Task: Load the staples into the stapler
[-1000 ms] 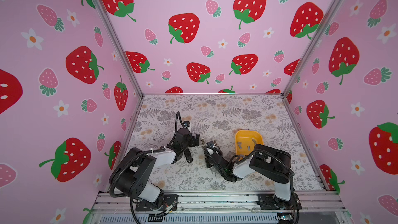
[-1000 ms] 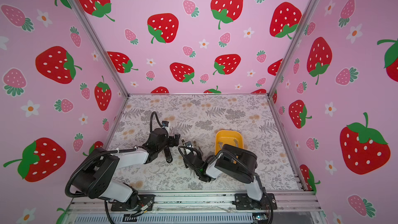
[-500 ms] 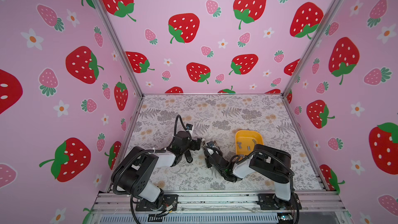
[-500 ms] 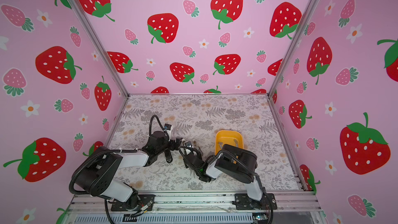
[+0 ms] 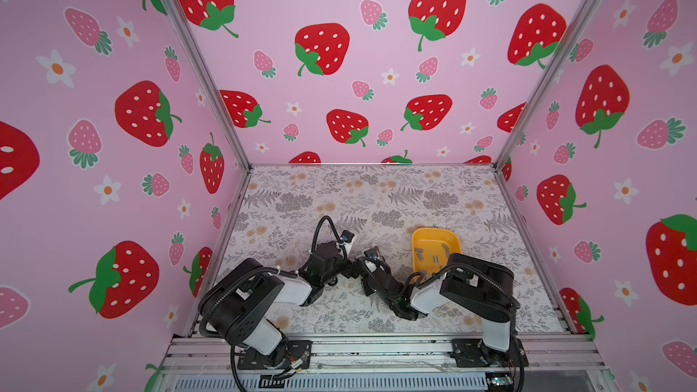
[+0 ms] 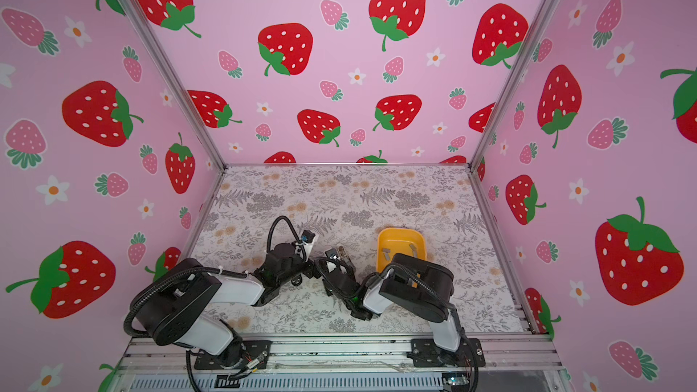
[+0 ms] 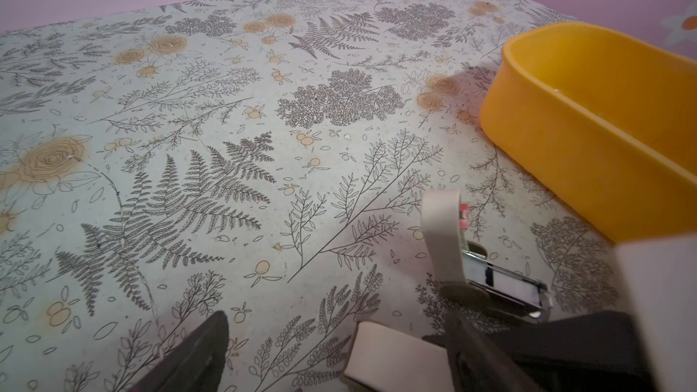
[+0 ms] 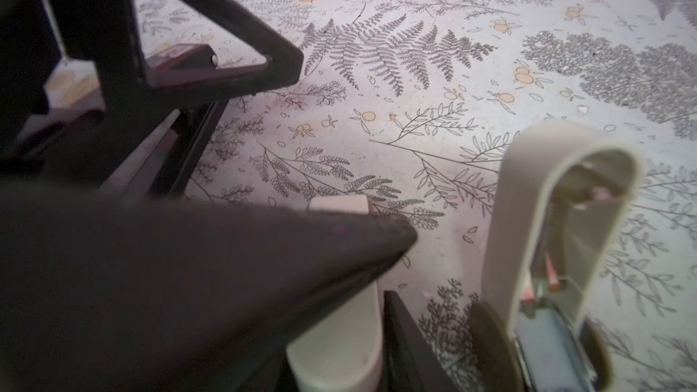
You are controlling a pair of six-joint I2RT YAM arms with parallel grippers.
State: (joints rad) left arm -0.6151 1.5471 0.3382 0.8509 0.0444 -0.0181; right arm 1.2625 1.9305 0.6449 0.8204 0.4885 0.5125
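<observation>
While the stapler (image 7: 501,284) sits on the table (image 7: 226,145) with its cream lid (image 7: 441,235) swung up and the metal channel bared, loading looks only prepared: the staples (image 5: 435,258) lie in the yellow tray (image 5: 433,231) near it, and no strip shows in either tool. The left tool (image 7: 335,318) gapes wide, gripping nothing I can see; the right tool (image 8: 399,273) crowds the stapler's base, its jaws too hidden to judge. Picking a strip, seating it and closing the lid are left. No brand or writing is legible
</observation>
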